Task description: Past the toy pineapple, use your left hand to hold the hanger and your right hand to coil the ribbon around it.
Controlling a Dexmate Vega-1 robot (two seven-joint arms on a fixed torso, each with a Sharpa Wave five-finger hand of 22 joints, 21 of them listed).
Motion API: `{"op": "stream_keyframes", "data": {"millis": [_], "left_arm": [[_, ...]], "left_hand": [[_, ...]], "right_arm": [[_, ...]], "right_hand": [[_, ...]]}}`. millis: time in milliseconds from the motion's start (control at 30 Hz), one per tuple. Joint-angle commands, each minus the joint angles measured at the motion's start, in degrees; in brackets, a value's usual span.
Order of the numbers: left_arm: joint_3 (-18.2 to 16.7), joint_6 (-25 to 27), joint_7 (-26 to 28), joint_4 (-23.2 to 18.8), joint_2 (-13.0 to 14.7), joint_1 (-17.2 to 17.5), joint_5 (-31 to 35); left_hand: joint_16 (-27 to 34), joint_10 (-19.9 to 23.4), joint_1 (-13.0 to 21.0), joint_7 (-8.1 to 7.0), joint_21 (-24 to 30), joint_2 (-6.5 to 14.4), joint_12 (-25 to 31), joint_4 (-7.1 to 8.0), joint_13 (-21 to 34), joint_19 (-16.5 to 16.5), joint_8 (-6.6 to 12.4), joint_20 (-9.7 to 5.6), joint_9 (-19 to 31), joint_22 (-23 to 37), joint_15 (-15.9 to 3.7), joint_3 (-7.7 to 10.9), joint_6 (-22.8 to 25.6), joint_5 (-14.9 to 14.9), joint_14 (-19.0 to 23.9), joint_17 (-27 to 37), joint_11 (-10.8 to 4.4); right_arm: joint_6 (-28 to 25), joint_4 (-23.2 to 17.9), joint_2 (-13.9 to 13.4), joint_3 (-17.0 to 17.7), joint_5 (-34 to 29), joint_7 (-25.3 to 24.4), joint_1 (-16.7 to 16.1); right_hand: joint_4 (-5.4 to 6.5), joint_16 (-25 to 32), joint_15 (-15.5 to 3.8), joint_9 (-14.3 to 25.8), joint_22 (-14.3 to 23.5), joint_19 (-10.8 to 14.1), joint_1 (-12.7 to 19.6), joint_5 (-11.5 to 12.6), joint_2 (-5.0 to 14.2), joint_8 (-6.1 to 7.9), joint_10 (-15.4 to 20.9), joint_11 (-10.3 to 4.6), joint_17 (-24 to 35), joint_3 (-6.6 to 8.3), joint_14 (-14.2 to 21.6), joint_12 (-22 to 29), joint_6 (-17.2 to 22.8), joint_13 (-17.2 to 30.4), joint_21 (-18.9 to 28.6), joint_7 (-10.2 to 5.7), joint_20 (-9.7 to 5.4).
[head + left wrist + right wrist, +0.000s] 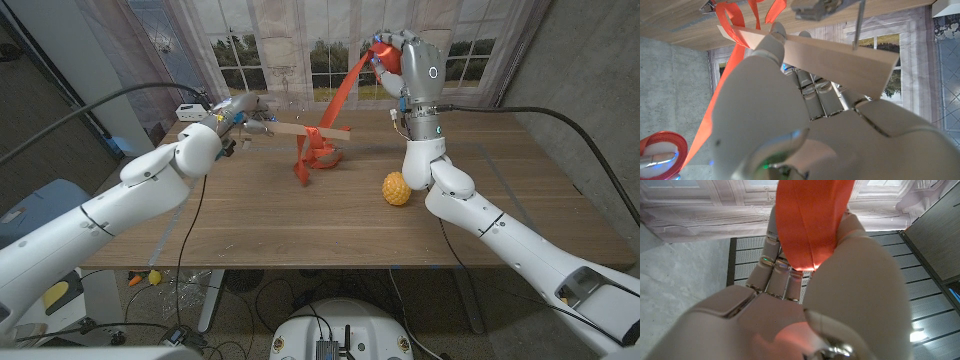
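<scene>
In the head view the left hand holds one end of the wooden hanger out level above the surface, beyond the toy pineapple, which sits on the wood near the right forearm. The right hand is raised high at the far side and grips the orange ribbon, which runs down taut from it to the bar, where several turns are already bunched and loose loops hang below. The step in hand looks like another wrap, and doing it well probably means keeping that tension while the right hand carries the strip over and round the bar, laying the new turn just beside the bunch, not on top of it. In the left wrist view the left hand has its fingers curled against the underside of the pale wooden hanger, with the ribbon trailing past beside the palm; the hold looks firm, and the bar should stay level and steady so the turns do not slide toward the free end. In the right wrist view the right hand holds the roll of ribbon between thumb and fingers. Keeping the ribbon flat through the turn should give a neat coil.
</scene>
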Motion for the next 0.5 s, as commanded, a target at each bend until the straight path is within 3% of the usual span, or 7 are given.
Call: {"op": "stream_keyframes", "data": {"millis": [33, 267, 500], "left_arm": [[1.9, -6.9, 8.6, 6.2, -4.8, -1.8, 3.5], [1.9, -14.0, 18.8, 11.3, -9.5, -1.9, 6.7], [2.4, -16.9, 23.2, 14.2, -12.9, -3.0, 9.2]], "left_hand": [[0.0, 0.4, 7.2, 0.69, 0.5, 7.7, 0.0, 0.78, 0.2, -0.2, 0.17, -2.92, 5.1, 0.1, -7.07, 1.40, 1.3, 0.4, 4.9, 0.2, 0.19], [0.0, 0.6, 7.2, 0.52, 0.7, 7.7, -0.1, 0.77, 0.2, -0.1, 0.14, -2.95, 5.1, 0.1, -7.07, 1.40, 1.5, 0.4, 5.1, 0.3, -0.05], [-0.1, 0.7, 7.2, 0.55, 0.9, 7.6, -0.2, 0.79, 0.2, -0.1, 0.12, -2.97, 5.0, 0.1, -7.07, 1.38, 1.7, 0.4, 5.2, 0.4, -0.16]], "right_arm": [[-1.6, -6.7, -0.2, 4.5, -3.2, -5.9, -9.2], [-3.2, -9.5, 0.9, 5.4, -4.7, -8.9, -15.1], [-2.8, -10.8, 4.2, 8.4, -6.2, -10.0, -21.5]], "right_hand": [[0.23, -0.1, -11.64, 0.3, -0.1, -0.4, 10.2, 0.3, 9.83, 0.11, 3.2, -2.40, 0.2, 0.12, 9.5, 0.2, 2.2, 0.2, 0.5, 1.42, -6.23], [0.20, -0.2, -11.68, 0.3, -0.4, -0.6, 10.2, 0.3, 9.81, 0.05, 3.1, -2.48, 0.4, 0.12, 9.6, 0.2, 2.2, 0.4, 0.9, 1.42, -6.24], [0.20, -0.3, -11.67, 0.3, -0.6, -0.7, 10.2, 0.3, 9.82, -0.02, 3.1, -2.54, 0.5, 0.11, 9.7, 0.2, 2.2, 0.4, 1.3, 1.34, -6.23]]}}
